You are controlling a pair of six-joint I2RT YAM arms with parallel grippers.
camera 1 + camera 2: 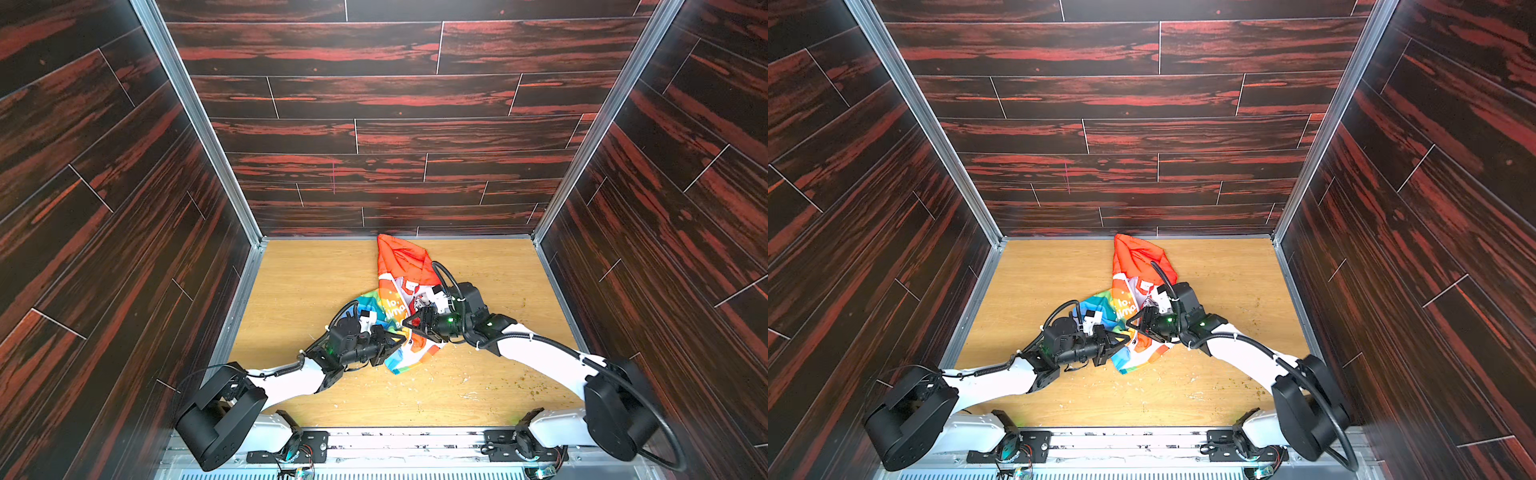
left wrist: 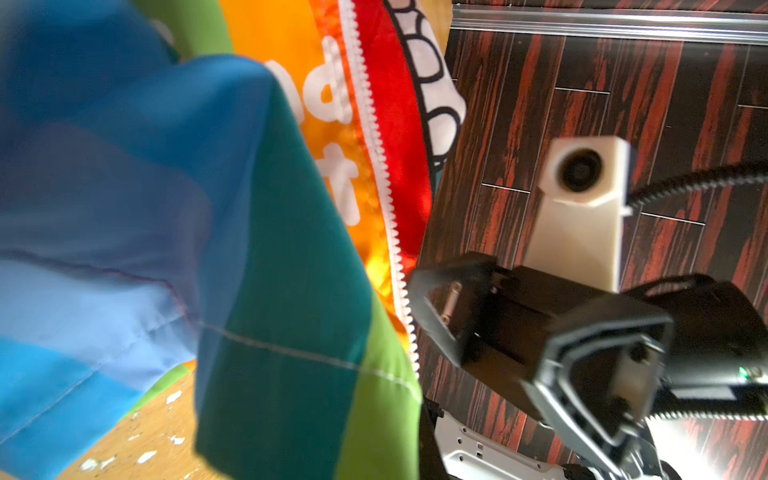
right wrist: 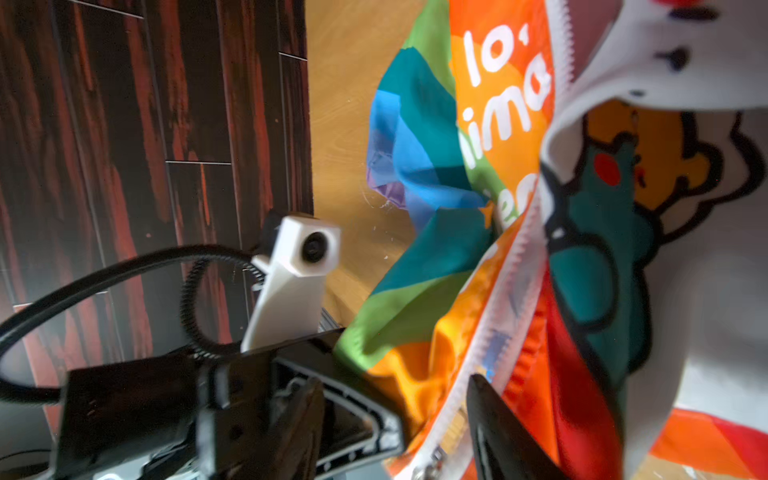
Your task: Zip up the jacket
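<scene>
Surface: light wood-grain tabletop (image 1: 311, 291), scuffed, with white flecks and brownish crumbs toward the near edge.

Room: dark red-and-black plank-pattern walls (image 1: 374, 104) close us in on three sides. They are joined by pale metal corner rails (image 1: 199, 124).

The jacket (image 1: 399, 299) lies mid-table, running from the back wall toward the arm bases. Its long axis goes far to near, leaning slightly. The orange hood (image 1: 399, 257) points at the back wall and reaches its foot. The striped hem (image 1: 409, 361) points toward the bases. The middle is bunched and partly lifted (we cannot sort out the sleeves).

Left gripper (image 1: 400, 341): clenched, its tip in the striped fabric near the hem. We read this as a grasp on the jacket.

Right gripper (image 1: 410, 322): fingers parted. In the left wrist view nothing sits between them, and one finger is just beside the white zipper teeth (image 2: 378, 166).

The two gripper tips nearly meet over the jacket's front.
</scene>
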